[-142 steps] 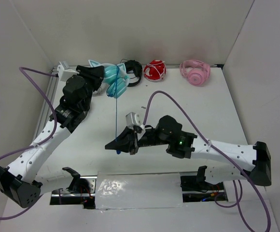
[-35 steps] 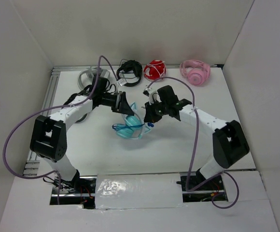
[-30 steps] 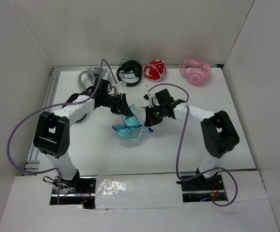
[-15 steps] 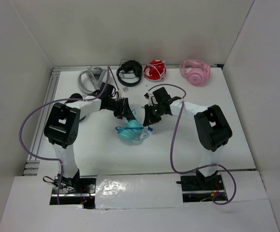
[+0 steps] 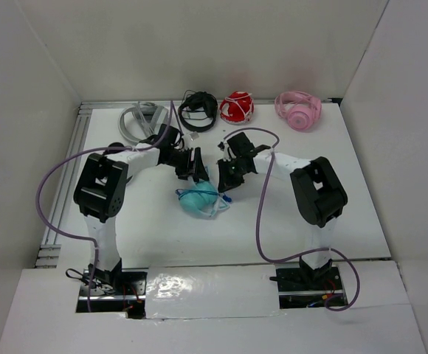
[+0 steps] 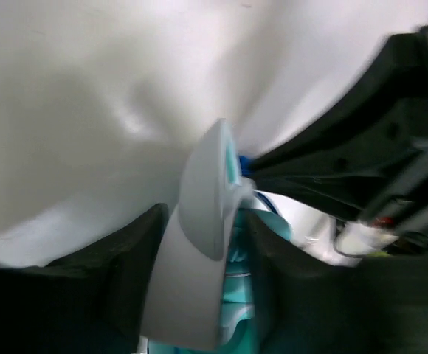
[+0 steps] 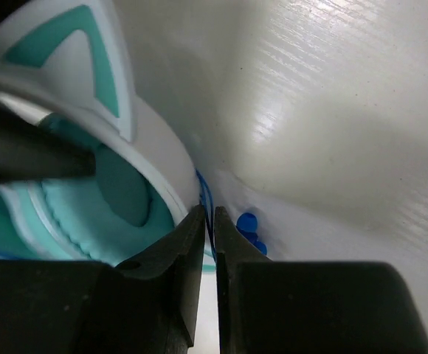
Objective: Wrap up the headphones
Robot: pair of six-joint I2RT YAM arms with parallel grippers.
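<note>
the headphones (image 5: 199, 200) lie in the middle of the top view. your left gripper (image 5: 196, 169) has jaws either side of the headband (image 6: 199, 221). your right gripper (image 5: 224, 177) has jaws almost together at the cable (image 7: 202, 188). you cannot tell if either squeezes.

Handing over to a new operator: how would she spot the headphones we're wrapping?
On the white table, skip the row of headsets along the back wall. The headphones lie alone mid-table, just nearer than the left gripper and right gripper. They are the only teal pair, with cat ears and a blue cable.
</note>
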